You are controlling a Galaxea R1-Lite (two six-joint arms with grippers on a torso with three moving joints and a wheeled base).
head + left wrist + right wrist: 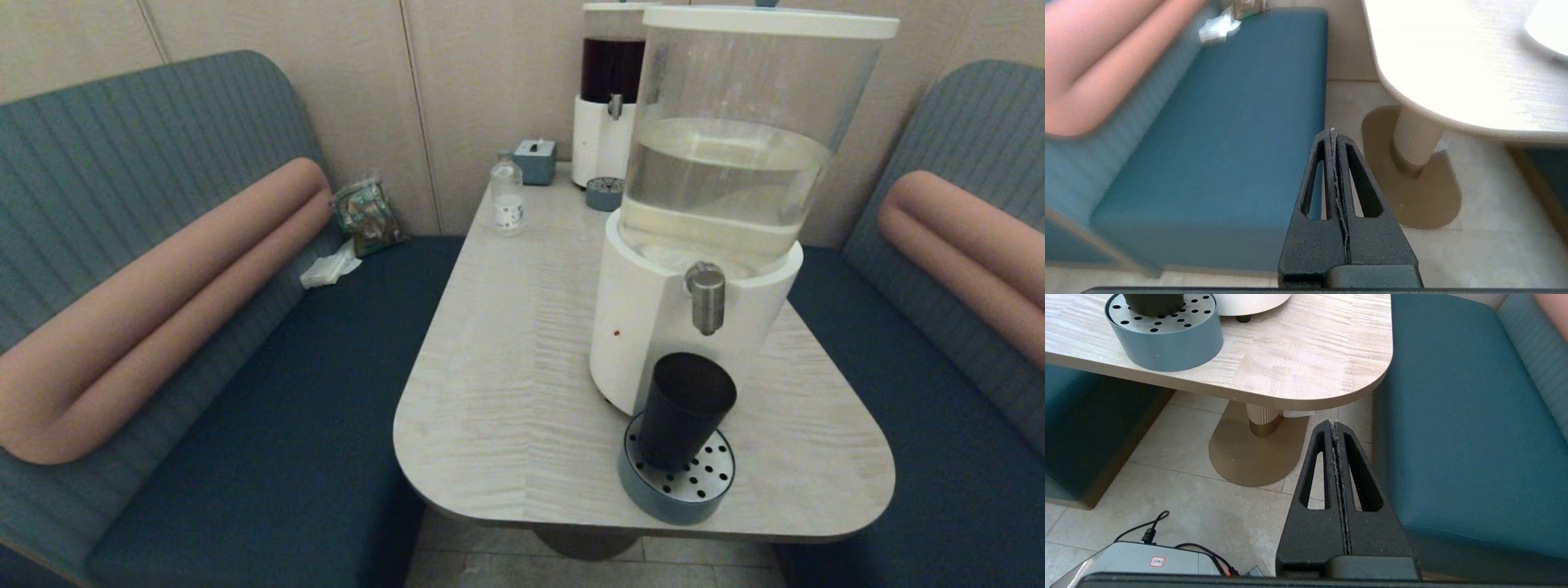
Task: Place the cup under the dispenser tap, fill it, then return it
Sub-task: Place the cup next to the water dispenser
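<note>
The cup (pixel 684 408), a plain matte black tapered tumbler with no handle, stands on the perforated steel top of the round blue-grey drip tray (pixel 710 490), a little toward the tray's left side and right below the dispenser tap (pixel 707 297). From the head view its contents cannot be made out; the inside reads only as dark. The tap is a short brushed-steel spout on the white base of the large dispenser (pixel 645 318), whose clear tank holds pale liquid. No hand is on cup or tap. The left gripper (pixel 1334 134) hangs low beside the table (pixel 506 367), over the bench seat and floor, fingers pressed together on nothing; the right gripper (pixel 1333 426) likewise sits below the table edge, clenched and empty. Judgement: placing looks done, so either filling or the return comes next; either way an arm must rise, unclench, and reach in from the front.
</note>
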